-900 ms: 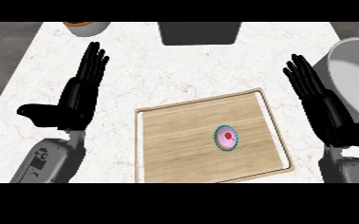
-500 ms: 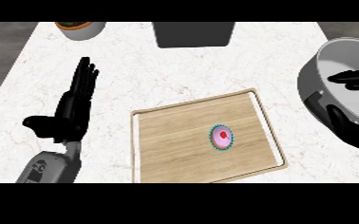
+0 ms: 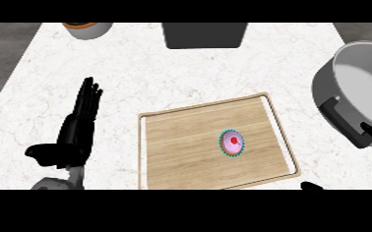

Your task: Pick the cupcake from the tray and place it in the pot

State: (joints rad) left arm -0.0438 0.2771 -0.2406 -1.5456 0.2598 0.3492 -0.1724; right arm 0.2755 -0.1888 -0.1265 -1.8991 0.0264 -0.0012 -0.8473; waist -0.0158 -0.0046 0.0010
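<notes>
A pink-frosted cupcake (image 3: 232,142) with a red top and a teal wrapper stands right of centre on the wooden tray (image 3: 181,147). The grey pot (image 3: 347,78) sits at the right edge, with a dark handle (image 3: 341,120) facing the tray. My left hand (image 3: 78,123) rests open on the left with its fingers up, apart from the tray. Of my right hand (image 3: 312,186) only a small black tip shows at the lower edge, right of the tray's near corner. Nothing is held.
A dark square container (image 3: 204,34) stands at the back centre. A bowl with an orange rim (image 3: 86,29) sits at the back left. The white marble counter ends along its left edge (image 3: 16,73).
My right hand has dropped from beside the pot to the lower edge, almost out of view. The left hand sits lower. The cupcake stays on the tray.
</notes>
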